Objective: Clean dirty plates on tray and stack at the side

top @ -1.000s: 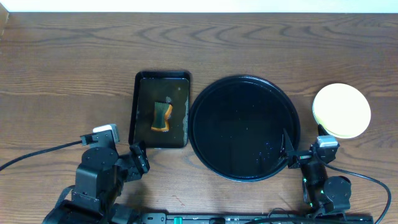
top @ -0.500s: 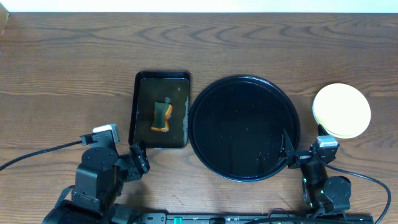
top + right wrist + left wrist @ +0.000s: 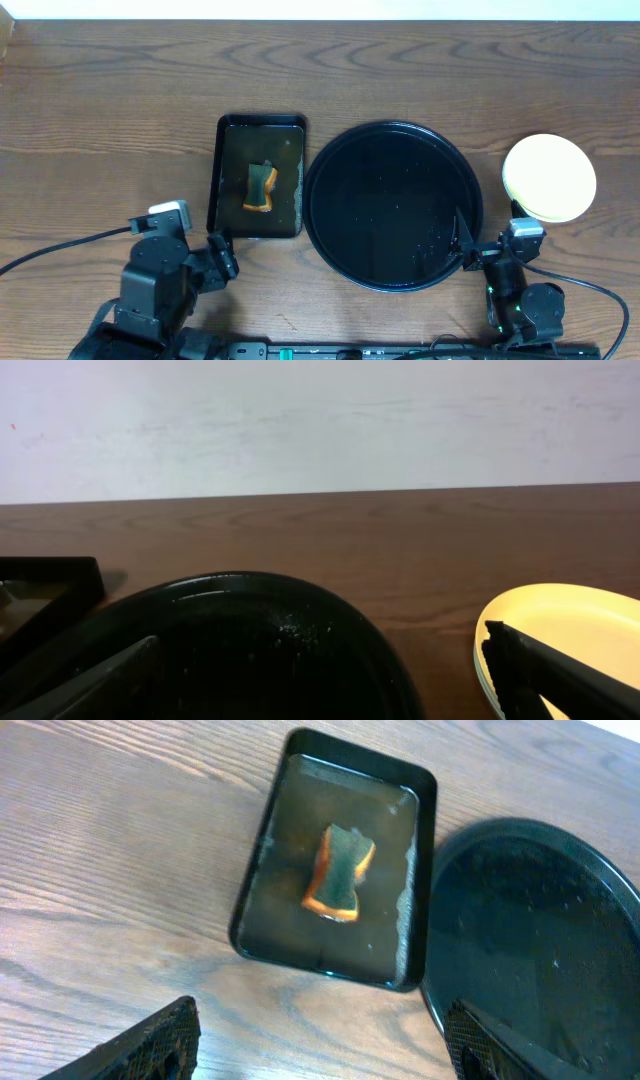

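Brown wood-grain table carries the large round glossy black tray, with no plates on it. The small round plates sit stacked just right of it, pale yellow on top. Left pincer and right pincer both stand wide, holding nothing. The plates look stiff, breakable and probably slick, so a plate is best pinched at its rim.

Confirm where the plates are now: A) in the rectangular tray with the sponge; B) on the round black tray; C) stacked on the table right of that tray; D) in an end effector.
C: the plates sit stacked on the table beside the round tray, which holds none.
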Robot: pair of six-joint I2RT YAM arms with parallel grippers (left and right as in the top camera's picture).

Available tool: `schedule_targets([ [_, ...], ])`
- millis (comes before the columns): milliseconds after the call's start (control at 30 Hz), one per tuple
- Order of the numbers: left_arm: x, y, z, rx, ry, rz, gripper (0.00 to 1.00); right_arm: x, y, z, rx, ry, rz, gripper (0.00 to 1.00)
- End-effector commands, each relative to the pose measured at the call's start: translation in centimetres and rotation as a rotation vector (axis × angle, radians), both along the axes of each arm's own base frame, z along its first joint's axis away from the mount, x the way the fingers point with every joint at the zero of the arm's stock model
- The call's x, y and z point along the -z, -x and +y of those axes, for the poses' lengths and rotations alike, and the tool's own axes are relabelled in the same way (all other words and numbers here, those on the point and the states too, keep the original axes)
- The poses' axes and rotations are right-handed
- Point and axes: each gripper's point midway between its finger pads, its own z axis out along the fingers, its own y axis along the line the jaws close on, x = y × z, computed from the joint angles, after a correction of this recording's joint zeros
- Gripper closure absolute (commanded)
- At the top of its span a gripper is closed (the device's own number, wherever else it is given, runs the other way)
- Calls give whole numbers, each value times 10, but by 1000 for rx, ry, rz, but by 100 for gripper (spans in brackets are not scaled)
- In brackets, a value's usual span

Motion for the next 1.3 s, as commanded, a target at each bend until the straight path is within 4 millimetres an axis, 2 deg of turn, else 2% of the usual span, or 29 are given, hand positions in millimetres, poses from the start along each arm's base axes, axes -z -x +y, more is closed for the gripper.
schedule_targets([
  [0, 3, -1, 16, -32, -61, -38, 21, 1, 0, -2, 8, 6, -1, 1],
  [67, 7, -3, 18, -27, -68, -71, 21, 1, 0, -2, 8, 6, -1, 1],
  [333, 43, -13, 36, -119, -45, -231, 21, 1, 0, -2, 8, 6, -1, 1],
  [533, 58, -27, 39, -134, -27, -369, 21, 1, 0, -2, 7, 6, -1, 1],
  [767, 57, -53, 38, -134, -12, -574, 21, 1, 0, -2, 7, 6, -1, 1],
  [1000, 48, -66, 38, -132, -11, -735, 21, 1, 0, -2, 7, 6, -1, 1],
  [1100, 49, -66, 33, -72, -81, -729, 21, 1, 0, -2, 7, 6, -1, 1],
  [1267, 82, -63, 32, -54, -98, -598, 21, 1, 0, -2, 8, 6, -1, 1],
])
